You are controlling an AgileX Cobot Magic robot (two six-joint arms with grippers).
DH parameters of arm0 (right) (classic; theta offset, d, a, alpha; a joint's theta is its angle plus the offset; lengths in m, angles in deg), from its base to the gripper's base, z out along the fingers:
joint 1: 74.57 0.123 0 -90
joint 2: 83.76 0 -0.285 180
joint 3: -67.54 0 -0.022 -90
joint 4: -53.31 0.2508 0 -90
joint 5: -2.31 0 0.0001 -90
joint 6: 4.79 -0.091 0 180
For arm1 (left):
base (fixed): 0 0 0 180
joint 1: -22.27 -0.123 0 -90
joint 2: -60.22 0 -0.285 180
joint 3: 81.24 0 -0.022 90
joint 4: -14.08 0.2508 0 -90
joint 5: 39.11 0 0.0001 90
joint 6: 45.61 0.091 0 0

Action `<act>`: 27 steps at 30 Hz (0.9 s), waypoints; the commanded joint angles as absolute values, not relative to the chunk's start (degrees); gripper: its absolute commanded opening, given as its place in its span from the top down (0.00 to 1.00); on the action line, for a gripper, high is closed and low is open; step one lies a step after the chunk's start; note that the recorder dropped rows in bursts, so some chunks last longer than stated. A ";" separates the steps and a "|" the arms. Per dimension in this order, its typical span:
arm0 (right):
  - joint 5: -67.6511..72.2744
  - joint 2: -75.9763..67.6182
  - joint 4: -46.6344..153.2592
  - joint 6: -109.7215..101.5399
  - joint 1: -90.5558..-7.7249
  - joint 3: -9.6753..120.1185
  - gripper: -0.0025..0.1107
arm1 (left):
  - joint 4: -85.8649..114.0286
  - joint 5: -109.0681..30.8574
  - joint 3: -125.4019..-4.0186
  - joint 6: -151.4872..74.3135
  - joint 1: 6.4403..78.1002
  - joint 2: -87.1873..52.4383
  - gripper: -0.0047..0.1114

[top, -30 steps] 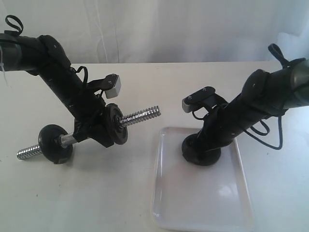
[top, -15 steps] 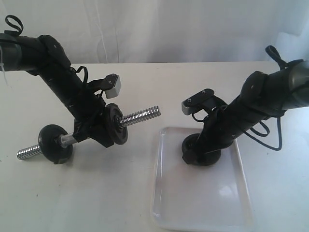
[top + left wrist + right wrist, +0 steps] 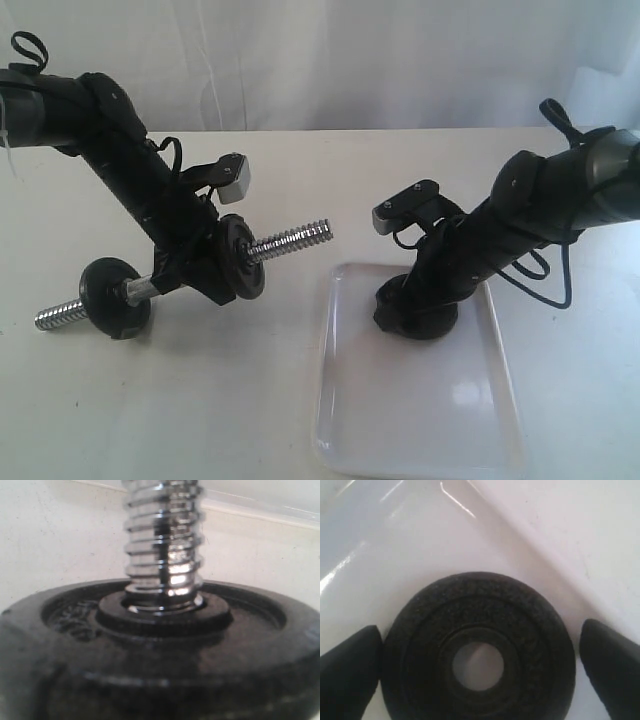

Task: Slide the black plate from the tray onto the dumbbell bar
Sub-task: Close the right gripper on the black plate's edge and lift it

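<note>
The black plate (image 3: 477,650) lies flat in the far part of the white tray (image 3: 420,420), its central hole showing the tray. My right gripper (image 3: 480,647) is open and straddles it. One finger (image 3: 350,672) touches the plate's rim and the other finger (image 3: 612,667) stands just off it. In the exterior view the right gripper (image 3: 415,308) covers most of the plate (image 3: 440,322). My left gripper (image 3: 195,272) is shut on the dumbbell bar (image 3: 290,240), which is tilted. Two other black discs sit on the bar, one (image 3: 243,255) by the gripper and one (image 3: 115,297) near the far end.
The bar's free threaded end (image 3: 162,545) points toward the tray's far-left corner. The tray's front half holds nothing. A cable (image 3: 555,285) loops beside the right arm. Bare white tabletop (image 3: 200,400) surrounds both arms.
The right arm has leaned slightly to the left and settled lower round the black plate. The left arm and the bar have not moved.
</note>
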State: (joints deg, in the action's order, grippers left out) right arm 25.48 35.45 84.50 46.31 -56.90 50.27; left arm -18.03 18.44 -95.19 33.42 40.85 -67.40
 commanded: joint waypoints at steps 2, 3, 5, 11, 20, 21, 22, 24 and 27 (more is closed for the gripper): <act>27.92 37.08 84.42 45.99 -56.76 49.61 0.09 | -24.43 22.27 -95.75 33.89 40.52 -64.20 0.96; 27.92 37.08 84.42 45.99 -56.76 49.61 0.12 | -24.43 22.27 -95.75 33.89 40.52 -64.20 0.96; 27.92 37.08 84.42 45.99 -56.76 49.61 0.19 | -24.43 22.14 -95.75 33.89 40.52 -64.20 0.96; 28.40 37.08 84.42 45.99 -56.76 49.61 0.62 | -24.43 21.93 -95.75 33.89 40.52 -64.20 0.96; 29.28 36.86 84.53 45.99 -56.76 49.73 0.98 | -24.43 21.83 -95.75 33.89 40.52 -64.20 0.96; 29.28 36.50 84.53 45.99 -56.76 49.73 0.98 | -24.43 21.83 -95.75 33.89 40.52 -64.20 0.96; 29.28 36.20 84.63 45.99 -56.76 49.73 0.98 | -24.43 21.83 -95.75 33.89 40.52 -64.20 0.96; 29.92 35.37 84.63 45.99 -56.76 49.73 0.98 | -24.43 21.83 -95.75 33.89 40.52 -64.20 0.96; 30.94 33.98 84.84 45.99 -56.76 49.73 0.98 | -24.43 21.83 -95.75 33.89 40.52 -64.20 0.96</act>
